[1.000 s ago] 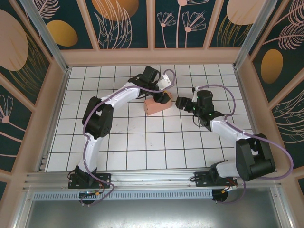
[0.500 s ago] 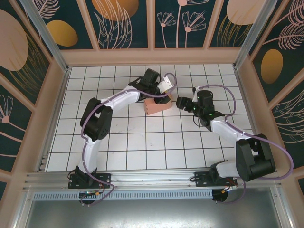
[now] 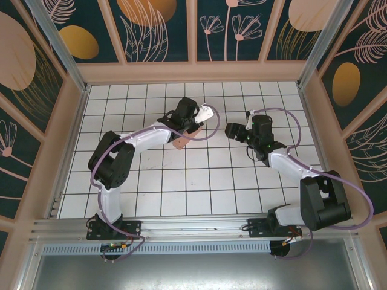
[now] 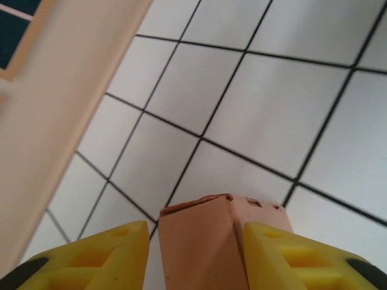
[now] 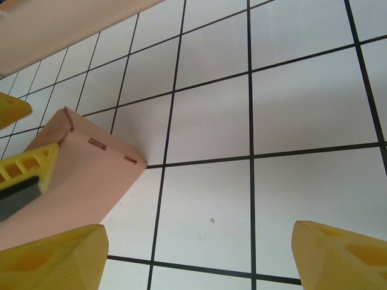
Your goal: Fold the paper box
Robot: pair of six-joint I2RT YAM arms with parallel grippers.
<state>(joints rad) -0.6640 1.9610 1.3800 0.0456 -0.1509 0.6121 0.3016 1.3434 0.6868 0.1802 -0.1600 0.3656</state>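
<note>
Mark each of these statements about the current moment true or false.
1. The salmon-pink cardboard box sits between the yellow fingers of the left gripper. True.
2. The right gripper is clamped on the box. False: its jaws stand wide open over bare tiles, apart from the box.
3. The box lies as a flat, unfolded sheet. False: it is folded up, with closed sides and tabs in their slots.
4. The white tiled floor has dark grid lines. True.
</note>
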